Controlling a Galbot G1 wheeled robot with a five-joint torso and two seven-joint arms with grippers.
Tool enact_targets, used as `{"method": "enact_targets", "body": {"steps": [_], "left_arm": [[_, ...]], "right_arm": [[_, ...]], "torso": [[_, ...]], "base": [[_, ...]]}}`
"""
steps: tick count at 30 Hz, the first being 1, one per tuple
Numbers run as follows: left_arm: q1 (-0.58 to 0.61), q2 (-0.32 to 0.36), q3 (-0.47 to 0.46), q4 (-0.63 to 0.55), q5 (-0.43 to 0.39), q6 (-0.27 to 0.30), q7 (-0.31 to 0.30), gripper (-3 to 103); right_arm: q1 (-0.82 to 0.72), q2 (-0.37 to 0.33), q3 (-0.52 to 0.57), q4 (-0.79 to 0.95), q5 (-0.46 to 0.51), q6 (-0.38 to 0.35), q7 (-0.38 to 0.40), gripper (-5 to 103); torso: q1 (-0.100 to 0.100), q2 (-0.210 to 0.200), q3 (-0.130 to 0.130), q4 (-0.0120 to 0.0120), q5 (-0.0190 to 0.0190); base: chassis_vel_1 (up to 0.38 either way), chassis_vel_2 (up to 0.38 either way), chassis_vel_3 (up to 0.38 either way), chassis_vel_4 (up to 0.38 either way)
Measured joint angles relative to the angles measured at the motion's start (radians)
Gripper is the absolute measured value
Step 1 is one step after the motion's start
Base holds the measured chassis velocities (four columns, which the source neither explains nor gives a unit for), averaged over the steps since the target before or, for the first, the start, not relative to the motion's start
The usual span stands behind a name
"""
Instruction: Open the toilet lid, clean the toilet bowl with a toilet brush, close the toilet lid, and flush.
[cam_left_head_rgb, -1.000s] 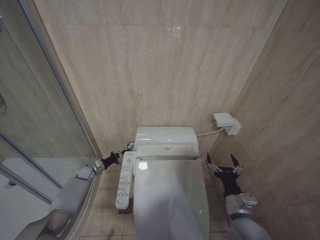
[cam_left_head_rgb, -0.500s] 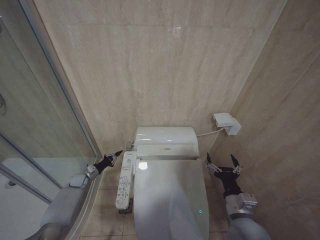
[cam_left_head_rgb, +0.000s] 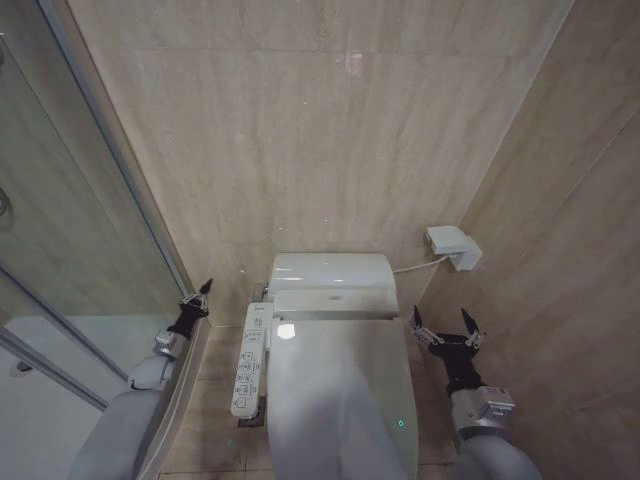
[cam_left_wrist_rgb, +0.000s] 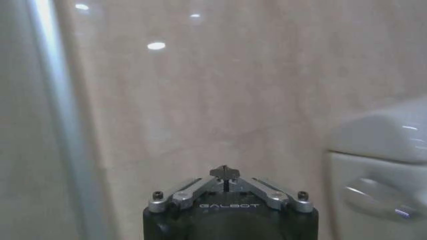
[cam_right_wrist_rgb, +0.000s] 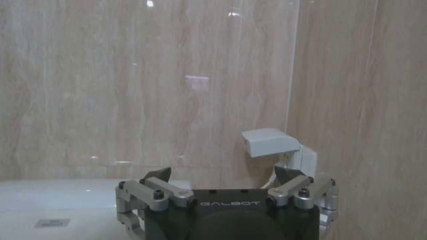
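The glossy white toilet lid lies closed over the toilet bowl, hiding it. The toilet brush is out of view. My left gripper is shut with nothing in it, up beside the shower glass and well left of the tank. In the left wrist view its fingertips meet in front of the beige wall, with the tank's flush handle off to one side. My right gripper stands open and empty just right of the lid's rear corner. In the right wrist view the right gripper faces the wall.
A white bidet control panel runs along the toilet's left side. The glass shower door with its metal frame stands close on the left. A white wall box with a cable sits on the right, also seen as the wall box. Tiled walls close in behind and right.
My left gripper has drawn away from the tank's left side, moving left and up toward the shower glass. The right arm has not moved.
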Motion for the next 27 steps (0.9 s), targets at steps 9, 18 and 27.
{"method": "enact_targets", "body": {"steps": [9,18,27], "left_arm": [[0.092,-0.022,-0.002,-0.239,0.008,0.171,-0.237,0],[0.241,-0.038,-0.017,-0.509,0.009,0.329,-0.301,11],[0.379,-0.035,-0.049,-0.669,0.027,0.396,-0.346,38]], "right_arm": [[0.0,0.0,0.0,0.0,0.0,0.0,0.0,100],[0.0,0.0,0.0,0.0,0.0,0.0,0.0,100],[0.0,0.0,0.0,0.0,0.0,0.0,0.0,100]], "torso": [[0.0,0.0,0.0,0.0,0.0],[0.0,0.0,0.0,0.0001,0.0001],[0.0,0.0,0.0,0.0,0.0]], "base": [[0.0,0.0,0.0,0.0],[0.0,0.0,0.0,0.0],[0.0,0.0,0.0,0.0]]}}
